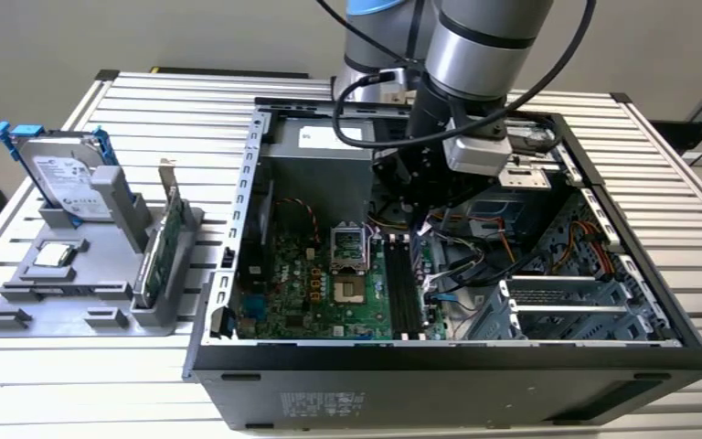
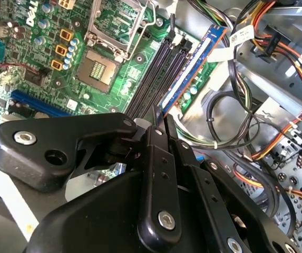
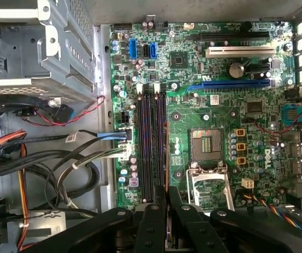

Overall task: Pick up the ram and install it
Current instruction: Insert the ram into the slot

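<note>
Across the white slatted metal table [image 1: 34, 384] I see the large black open computer case [image 1: 449, 357] lying on its side, with the grey-and-blue robot arm [image 1: 485, 37] reaching down into it from above. At the exterior view's left, a grey plastic holder [image 1: 70, 293] carries a boxy silver hard drive with blue rails [image 1: 65, 178] and a green card standing on edge [image 1: 171, 242], well apart from the arm. Inside the case lies the green motherboard [image 1: 314, 283], and my wrist cameras look down on its row of long black memory slots [image 3: 151, 142]. The black gripper [image 2: 160, 118] is clenched, its two fingers pinching the near end of the ram [image 2: 193, 71], a long, thin blue circuit-board stick with small dark chips. It runs parallel to the slots, just beside them, over the board. In the first wrist view it shows edge-on as a thin line [image 3: 166, 153]. Whether it touches a slot I cannot tell.
</note>
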### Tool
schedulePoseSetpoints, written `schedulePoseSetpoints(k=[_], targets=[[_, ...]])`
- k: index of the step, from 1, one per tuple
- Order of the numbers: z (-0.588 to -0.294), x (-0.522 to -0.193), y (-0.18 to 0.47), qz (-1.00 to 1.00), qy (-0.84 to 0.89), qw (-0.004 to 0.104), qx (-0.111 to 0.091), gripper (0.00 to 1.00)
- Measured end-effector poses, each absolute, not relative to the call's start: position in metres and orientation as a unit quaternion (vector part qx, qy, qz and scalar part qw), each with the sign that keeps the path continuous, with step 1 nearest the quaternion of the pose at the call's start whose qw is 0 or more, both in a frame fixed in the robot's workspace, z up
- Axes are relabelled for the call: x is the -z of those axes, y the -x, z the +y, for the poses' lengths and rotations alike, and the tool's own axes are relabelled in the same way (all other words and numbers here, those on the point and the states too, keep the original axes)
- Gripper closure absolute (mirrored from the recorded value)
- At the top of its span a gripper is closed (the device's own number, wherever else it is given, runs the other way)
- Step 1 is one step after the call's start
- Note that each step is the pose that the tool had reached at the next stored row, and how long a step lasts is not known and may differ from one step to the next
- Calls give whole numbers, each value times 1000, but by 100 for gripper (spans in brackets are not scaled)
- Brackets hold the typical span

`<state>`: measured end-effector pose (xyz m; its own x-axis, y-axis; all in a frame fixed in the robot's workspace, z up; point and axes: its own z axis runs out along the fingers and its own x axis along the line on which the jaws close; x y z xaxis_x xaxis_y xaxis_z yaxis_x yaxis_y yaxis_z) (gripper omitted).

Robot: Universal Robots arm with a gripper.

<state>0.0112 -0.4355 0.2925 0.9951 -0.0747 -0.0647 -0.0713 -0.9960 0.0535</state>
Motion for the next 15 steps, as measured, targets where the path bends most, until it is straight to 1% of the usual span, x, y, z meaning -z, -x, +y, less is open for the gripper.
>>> schedulePoseSetpoints(k=[15], targets=[[-439, -278, -13, -22, -999, 26, 33, 100]])
